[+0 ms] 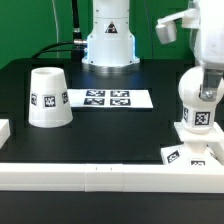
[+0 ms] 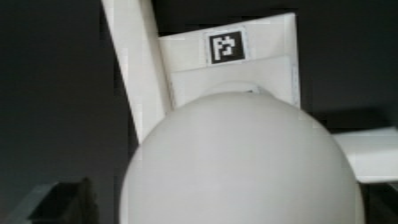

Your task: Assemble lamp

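Hanging at the exterior view's right, the two-finger gripper [image 1: 207, 72] sits directly over the white round plastic ball bulb [image 1: 199, 103]; it is open, not clenched on the bulb. The bulb stands upright on the flat square white base block [image 1: 195, 143], close to the near white rail [image 1: 100, 172]. Well apart at the left, the white tapered cup-like shade [image 1: 48, 97] rests mouth-down on the black table [image 1: 110, 130], and the marker board [image 1: 105, 98] lies between.
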You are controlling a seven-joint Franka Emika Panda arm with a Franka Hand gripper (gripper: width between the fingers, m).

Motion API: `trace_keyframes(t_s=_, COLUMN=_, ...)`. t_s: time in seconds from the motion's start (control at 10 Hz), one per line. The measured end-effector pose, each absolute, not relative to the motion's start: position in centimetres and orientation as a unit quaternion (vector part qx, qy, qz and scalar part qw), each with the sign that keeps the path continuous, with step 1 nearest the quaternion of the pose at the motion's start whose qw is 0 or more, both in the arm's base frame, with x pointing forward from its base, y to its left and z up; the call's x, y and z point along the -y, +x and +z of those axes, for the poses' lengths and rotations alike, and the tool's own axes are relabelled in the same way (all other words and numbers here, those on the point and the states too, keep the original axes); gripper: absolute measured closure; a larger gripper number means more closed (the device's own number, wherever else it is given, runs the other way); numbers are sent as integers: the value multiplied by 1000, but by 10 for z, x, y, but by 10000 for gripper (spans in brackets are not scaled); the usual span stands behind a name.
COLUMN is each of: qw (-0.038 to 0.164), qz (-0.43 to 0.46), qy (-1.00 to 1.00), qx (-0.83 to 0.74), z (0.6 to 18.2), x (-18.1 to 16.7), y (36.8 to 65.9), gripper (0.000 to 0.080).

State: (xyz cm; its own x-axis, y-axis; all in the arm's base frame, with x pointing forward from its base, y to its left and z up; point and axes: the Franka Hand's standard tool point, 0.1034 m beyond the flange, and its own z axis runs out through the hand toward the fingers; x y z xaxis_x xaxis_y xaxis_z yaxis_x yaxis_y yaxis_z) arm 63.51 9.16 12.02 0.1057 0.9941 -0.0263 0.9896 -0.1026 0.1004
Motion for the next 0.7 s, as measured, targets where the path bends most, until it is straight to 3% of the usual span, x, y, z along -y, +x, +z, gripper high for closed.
trace_keyframes(t_s=0.4, qw=55, qz=13, qy=670, qx=-740, z=119, x=-89, y=635, gripper=101)
trace_keyframes(t_s=0.5, qw=55, qz=13, qy=671, qx=-739, z=119, x=-89, y=635, gripper=209)
trace_keyframes(t_s=0.7, qw=54, qz=13, qy=678, qx=-733, z=119, x=-88, y=635, gripper=222)
